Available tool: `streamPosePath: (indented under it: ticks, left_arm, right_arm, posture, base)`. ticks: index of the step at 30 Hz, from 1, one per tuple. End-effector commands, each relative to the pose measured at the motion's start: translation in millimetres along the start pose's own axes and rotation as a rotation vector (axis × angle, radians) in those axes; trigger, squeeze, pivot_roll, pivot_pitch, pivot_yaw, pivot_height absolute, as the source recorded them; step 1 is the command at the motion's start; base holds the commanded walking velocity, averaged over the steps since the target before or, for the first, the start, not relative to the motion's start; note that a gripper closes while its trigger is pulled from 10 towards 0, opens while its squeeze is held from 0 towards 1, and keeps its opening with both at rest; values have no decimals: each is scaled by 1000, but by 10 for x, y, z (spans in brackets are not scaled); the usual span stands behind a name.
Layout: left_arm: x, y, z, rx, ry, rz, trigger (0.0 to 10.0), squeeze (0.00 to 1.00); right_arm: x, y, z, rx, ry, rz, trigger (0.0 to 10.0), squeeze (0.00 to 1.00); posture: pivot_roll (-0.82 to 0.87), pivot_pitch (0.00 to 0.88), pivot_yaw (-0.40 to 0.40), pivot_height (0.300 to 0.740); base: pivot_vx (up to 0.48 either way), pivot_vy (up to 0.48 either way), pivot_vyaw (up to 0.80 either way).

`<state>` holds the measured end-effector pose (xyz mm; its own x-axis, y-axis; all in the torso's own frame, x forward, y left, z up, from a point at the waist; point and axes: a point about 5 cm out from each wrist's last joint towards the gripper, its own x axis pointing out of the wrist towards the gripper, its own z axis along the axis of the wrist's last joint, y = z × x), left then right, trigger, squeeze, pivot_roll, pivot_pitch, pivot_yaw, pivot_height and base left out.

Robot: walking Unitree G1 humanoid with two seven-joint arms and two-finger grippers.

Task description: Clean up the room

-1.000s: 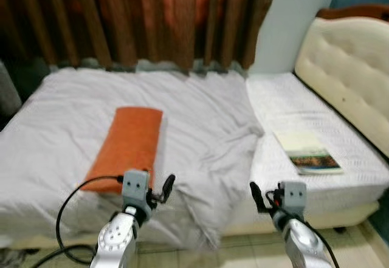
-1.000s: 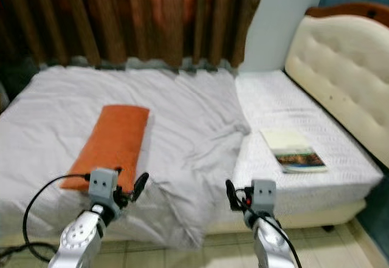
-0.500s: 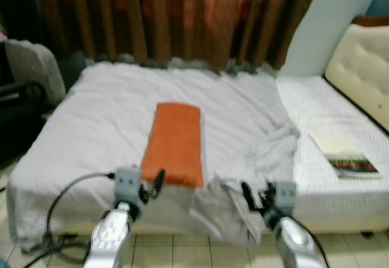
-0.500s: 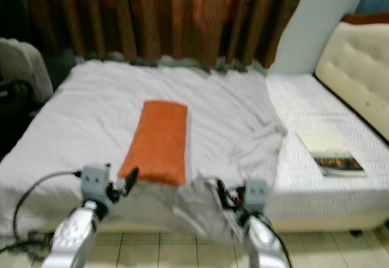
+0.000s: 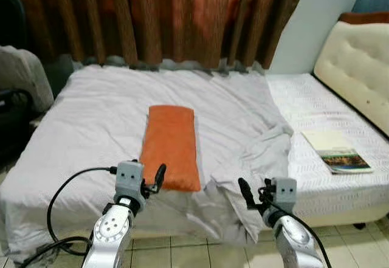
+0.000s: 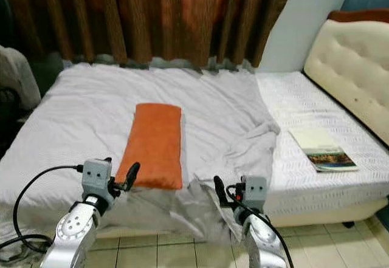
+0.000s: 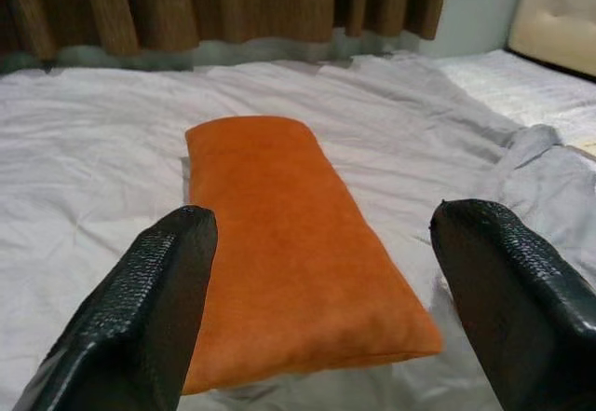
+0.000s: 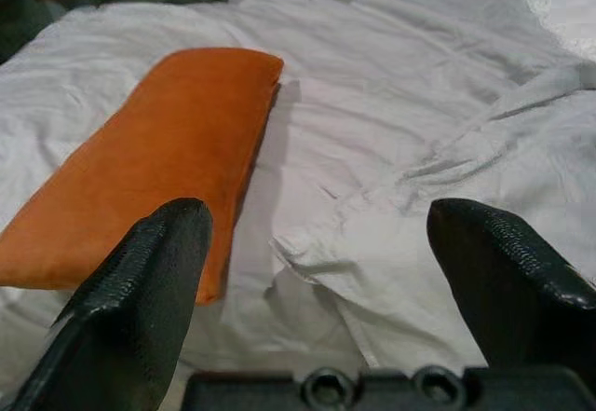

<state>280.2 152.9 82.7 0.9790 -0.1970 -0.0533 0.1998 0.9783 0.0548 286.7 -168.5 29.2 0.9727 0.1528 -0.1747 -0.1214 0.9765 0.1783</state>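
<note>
Bed (image 5: 91,116) lying ahead, orange pillow (image 5: 171,146) near edge — both tools (image 7: 326,308) (image 8: 326,299) hovering wide open, empty — approaching squarely advisable.

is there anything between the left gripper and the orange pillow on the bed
Nothing visible. The left gripper is open and faces the orange pillow across bare grey sheet.

We see an orange pillow (image 6: 152,144) lying lengthwise on the rumpled grey blanket (image 6: 206,116), a book (image 6: 321,148) on the bed's right, both grippers held low near us.
</note>
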Motion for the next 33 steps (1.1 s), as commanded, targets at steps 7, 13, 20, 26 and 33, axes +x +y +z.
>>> streamPosePath:
  ticks: [7, 13, 20, 26, 33]
  left_arm:
    - [-1, 18, -31, -52, 13, 33, 10000, 0]
    - [-7, 26, -34, -42, 13, 38, 10000, 0]
    - [0, 30, -28, -34, 10, 32, 10000, 0]
    - [32, 54, -9, -24, 8, 26, 10000, 0]
    - [68, 116, 1, 21, 16, 23, 10000, 0]
  right_arm:
    - [30, 22, 58, -3, -11, 27, 10000, 0]
    - [40, 43, 50, -19, 1, 41, 10000, 0]
    - [52, 53, 64, -11, -7, 48, 10000, 0]
    - [59, 49, 70, -18, -4, 51, 10000, 0]
    - [64, 46, 50, -24, 13, 47, 10000, 0]
  posture:
    - [94, 0, -91, 740]
    - [98, 0, -94, 740]
    - [100, 0, -98, 740]
    - [101, 0, -97, 740]
    - [102, 0, -96, 740]
  base:
    - [403, 138, 0]
    - [343, 336, 0]
    - [345, 334, 221]
    - [345, 334, 0]
    - [376, 269, -113]
